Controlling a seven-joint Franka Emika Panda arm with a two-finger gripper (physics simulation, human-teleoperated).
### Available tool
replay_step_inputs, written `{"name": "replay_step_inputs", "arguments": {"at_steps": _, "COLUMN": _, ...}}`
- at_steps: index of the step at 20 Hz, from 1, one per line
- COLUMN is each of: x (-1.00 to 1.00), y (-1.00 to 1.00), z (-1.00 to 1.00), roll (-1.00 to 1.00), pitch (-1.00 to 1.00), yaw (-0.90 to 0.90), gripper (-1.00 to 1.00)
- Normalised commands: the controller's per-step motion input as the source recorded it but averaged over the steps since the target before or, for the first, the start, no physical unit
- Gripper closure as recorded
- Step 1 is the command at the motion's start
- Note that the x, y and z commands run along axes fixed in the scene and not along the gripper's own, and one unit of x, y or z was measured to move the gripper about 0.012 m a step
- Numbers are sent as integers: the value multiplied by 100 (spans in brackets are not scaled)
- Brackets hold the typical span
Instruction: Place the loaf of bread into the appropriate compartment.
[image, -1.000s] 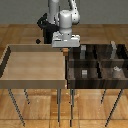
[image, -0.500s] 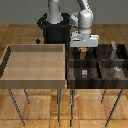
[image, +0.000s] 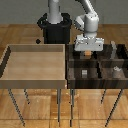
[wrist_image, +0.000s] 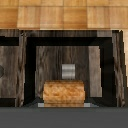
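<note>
The loaf of bread (image: 88, 53) is a tiny orange-brown block pinched in my gripper (image: 88, 51), which is shut on it. I hold it a little above the far left part of the dark wooden compartment organizer (image: 70, 70) on the exterior view's right. In the wrist view the loaf (wrist_image: 62, 93) hangs over a dark compartment (wrist_image: 50, 60) that holds a small grey-white object (wrist_image: 68, 71). My fingers themselves are hard to make out in the wrist view.
A large light wooden tray (image: 6, 65) stands on the exterior view's left, touching the organizer. Small grey-white objects (image: 84, 73) (image: 116, 70) lie in front compartments. The robot's black base (image: 55, 29) stands behind. Both boxes rest on thin legs.
My gripper has moved with the loaf toward the exterior view's right, from the seam between the two boxes to above the organizer's far compartments.
</note>
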Motion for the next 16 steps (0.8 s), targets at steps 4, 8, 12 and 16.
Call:
{"name": "replay_step_inputs", "arguments": {"at_steps": 4, "x": 0, "y": 0, "z": 0, "roll": 0, "pitch": 0, "yaw": 0, "gripper": -100}}
{"name": "replay_step_inputs", "arguments": {"at_steps": 8, "x": 0, "y": 0, "z": 0, "roll": 0, "pitch": 0, "yaw": 0, "gripper": -100}}
{"name": "replay_step_inputs", "arguments": {"at_steps": 12, "x": 0, "y": 0, "z": 0, "roll": 0, "pitch": 0, "yaw": 0, "gripper": -100}}
{"name": "replay_step_inputs", "arguments": {"at_steps": 16, "x": 0, "y": 0, "z": 0, "roll": 0, "pitch": 0, "yaw": 0, "gripper": -100}}
